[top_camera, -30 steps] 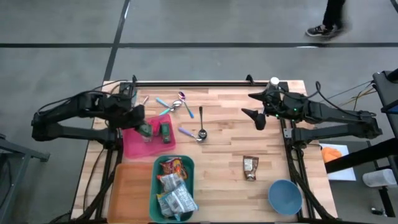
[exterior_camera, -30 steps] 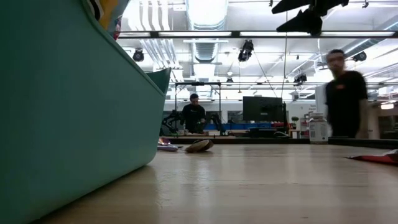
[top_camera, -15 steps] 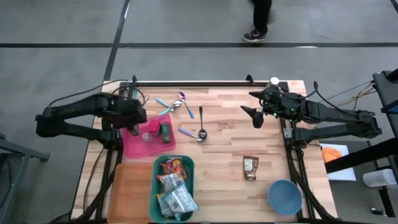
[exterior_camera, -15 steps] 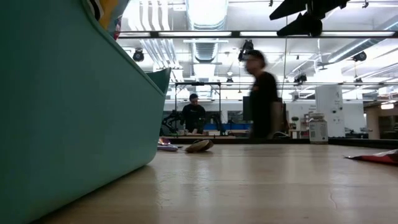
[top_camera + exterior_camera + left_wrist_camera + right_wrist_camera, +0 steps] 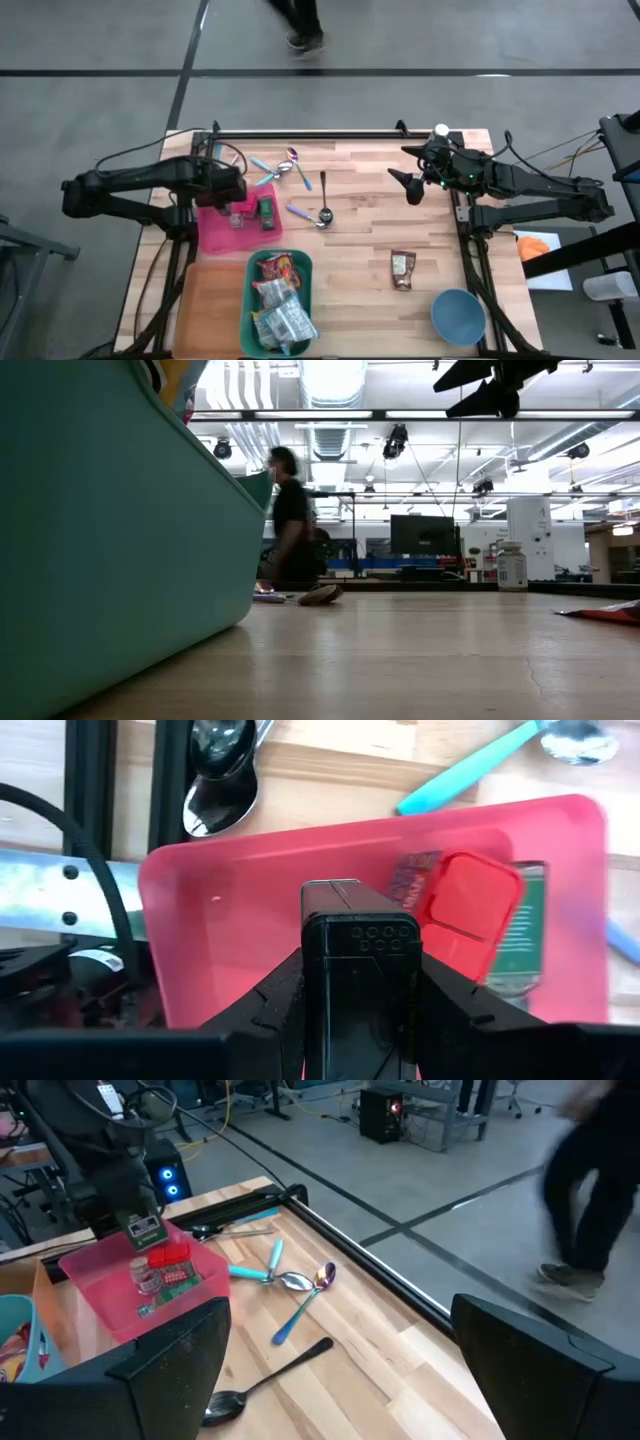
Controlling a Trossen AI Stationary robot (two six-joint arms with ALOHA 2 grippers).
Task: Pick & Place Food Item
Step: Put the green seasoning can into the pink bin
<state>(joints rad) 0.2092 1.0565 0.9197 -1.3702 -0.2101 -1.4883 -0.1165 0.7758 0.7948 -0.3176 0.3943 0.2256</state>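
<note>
My left gripper [image 5: 232,192] hangs over the left part of the pink tray [image 5: 212,232], shut on a small green-labelled container with a black perforated top [image 5: 360,935], which also shows in the right wrist view [image 5: 147,1230]. On the tray's floor stand a red-lidded jar [image 5: 238,212] and a flat green packet [image 5: 266,212]. My right gripper [image 5: 412,186] waits open, high over the table's far right, with nothing between its fingers. My left gripper pinches the container's two opposite sides [image 5: 312,980] between its two fingers [image 5: 275,1000], just under the black top. The fingers come from above, pointing steeply down. The container stands upright in the hold, lifted clear above the tray's floor.
A teal bin [image 5: 250,300] with several snack packets stands at the near edge beside an orange tray [image 5: 205,310]. Spoons [image 5: 290,168] lie at the far middle. A brown packet [image 5: 402,268] and a blue bowl [image 5: 458,315] sit near right. A person walks by beyond the table.
My left gripper has sunk toward the pink tray, shifted a little toward the table's far edge and tipped to point more steeply down, still carrying the container. The red-lidded jar it covered now shows. A person has walked past behind the table.
</note>
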